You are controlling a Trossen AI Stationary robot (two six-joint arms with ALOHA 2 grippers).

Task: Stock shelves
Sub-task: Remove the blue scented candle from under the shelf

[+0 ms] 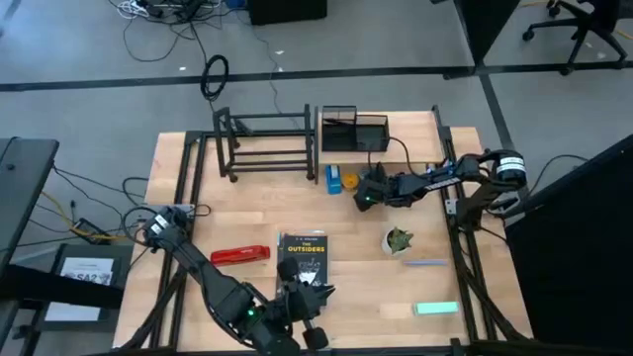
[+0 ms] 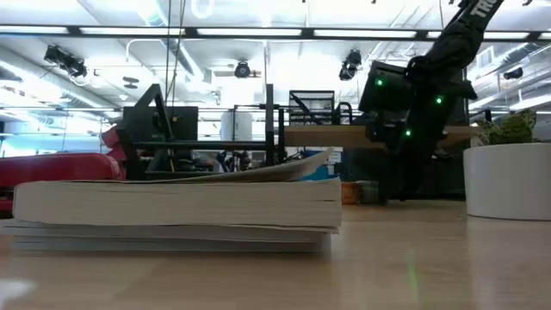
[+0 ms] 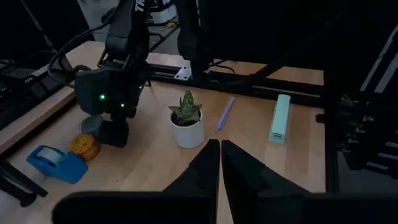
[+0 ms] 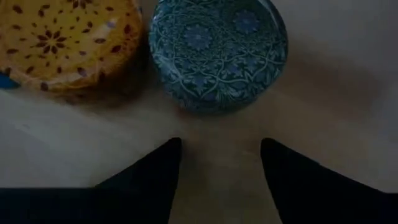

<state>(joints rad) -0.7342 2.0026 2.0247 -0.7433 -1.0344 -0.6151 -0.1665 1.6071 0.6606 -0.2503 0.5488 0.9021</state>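
Fingers of the right gripper [image 4: 217, 165] stand apart over the teal tin [image 4: 217, 53] near the worktop's far edge, probably light, rigid, slick, best pinched across its round sides.

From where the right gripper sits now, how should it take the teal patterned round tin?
Grip the teal patterned round tin across its curved side wall, from straight above. It lies flat and low, the yellow patterned tin close beside. The open right gripper should straddle its free sides.
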